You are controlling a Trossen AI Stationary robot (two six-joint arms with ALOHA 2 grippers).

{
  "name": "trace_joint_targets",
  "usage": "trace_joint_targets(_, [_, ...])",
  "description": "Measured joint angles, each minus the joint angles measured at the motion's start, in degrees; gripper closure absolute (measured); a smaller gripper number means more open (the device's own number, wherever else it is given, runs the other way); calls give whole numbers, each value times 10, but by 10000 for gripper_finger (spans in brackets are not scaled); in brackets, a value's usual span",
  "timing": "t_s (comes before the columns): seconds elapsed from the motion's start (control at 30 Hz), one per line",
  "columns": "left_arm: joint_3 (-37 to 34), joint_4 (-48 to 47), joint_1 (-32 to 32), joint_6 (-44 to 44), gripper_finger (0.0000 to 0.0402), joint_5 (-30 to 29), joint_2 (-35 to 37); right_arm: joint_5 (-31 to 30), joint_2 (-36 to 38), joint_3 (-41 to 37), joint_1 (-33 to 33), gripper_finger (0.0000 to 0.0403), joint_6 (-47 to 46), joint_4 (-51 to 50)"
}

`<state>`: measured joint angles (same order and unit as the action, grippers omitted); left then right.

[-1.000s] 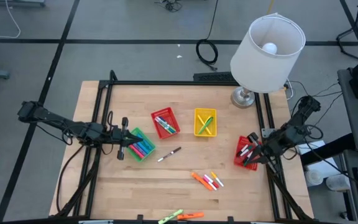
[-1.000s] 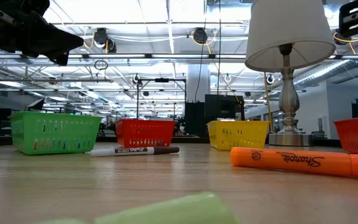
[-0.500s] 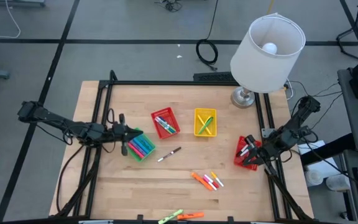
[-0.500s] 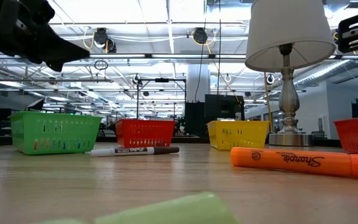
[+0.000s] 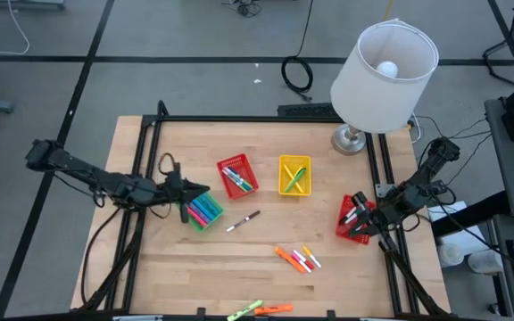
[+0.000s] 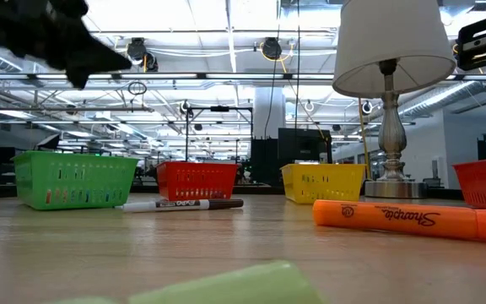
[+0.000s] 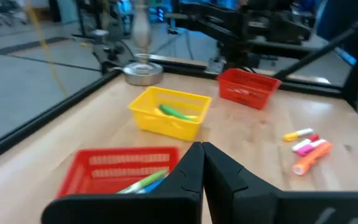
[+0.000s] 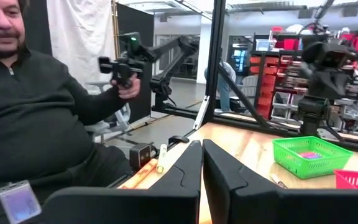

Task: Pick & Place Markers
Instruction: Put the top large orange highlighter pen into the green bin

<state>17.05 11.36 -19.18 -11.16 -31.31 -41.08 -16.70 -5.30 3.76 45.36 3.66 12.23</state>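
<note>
Loose markers lie on the table: a black one [image 5: 244, 221], an orange, pink and yellow cluster [image 5: 297, 259], and green and orange ones [image 5: 259, 309] at the near edge. More markers fill the green basket [image 5: 203, 212], the red basket [image 5: 236, 176], the yellow basket [image 5: 294, 175] and the right red basket [image 5: 353, 219]. My left gripper [image 5: 199, 190] hangs shut and empty above the green basket's far edge, pointing toward the table's right. My right gripper [image 5: 357, 212] is shut and empty above the right red basket.
A lamp [image 5: 384, 67] stands at the far right corner, its base [image 5: 351, 140] on the table. A black frame [image 5: 266, 118] runs round the table. A seated person [image 8: 36, 118] holding a hand controller shows beside the table in the right wrist view.
My left gripper has risen a little, gone toward the table's far side over the green basket and rolled about its own line, staying shut. My right gripper has sunk slightly. No marker has moved.
</note>
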Motion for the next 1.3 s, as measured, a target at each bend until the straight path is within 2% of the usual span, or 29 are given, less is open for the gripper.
trace_joint_targets(0.13, [88,-12,-28,10,396,4,-137,0,0,0,0,402,2,0])
trace_joint_targets(0.27, [210,-70,-29,11,396,23,-289,0,0,-1,0,402,3,0])
trace_joint_targets(0.43, [381,-194,-22,35,390,106,-464,0,0,-1,0,401,1,0])
trace_joint_targets(0.6, [531,-235,-16,78,336,218,-601,1,0,-1,0,402,1,-1])
trace_joint_targets(0.7, [602,-250,-16,122,285,261,-661,2,0,-1,0,401,1,-1])
trace_joint_targets(0.87, [694,-252,-10,162,203,260,-744,2,0,-1,0,402,2,-4])
trace_joint_targets(0.93, [723,-281,-4,168,180,265,-777,3,0,-2,0,402,3,-5])
trace_joint_targets(1.1, [766,-343,13,188,147,305,-835,3,0,-2,0,402,5,-5])
trace_joint_targets(1.3, [791,-362,27,206,139,332,-865,3,0,-2,0,401,25,-5])
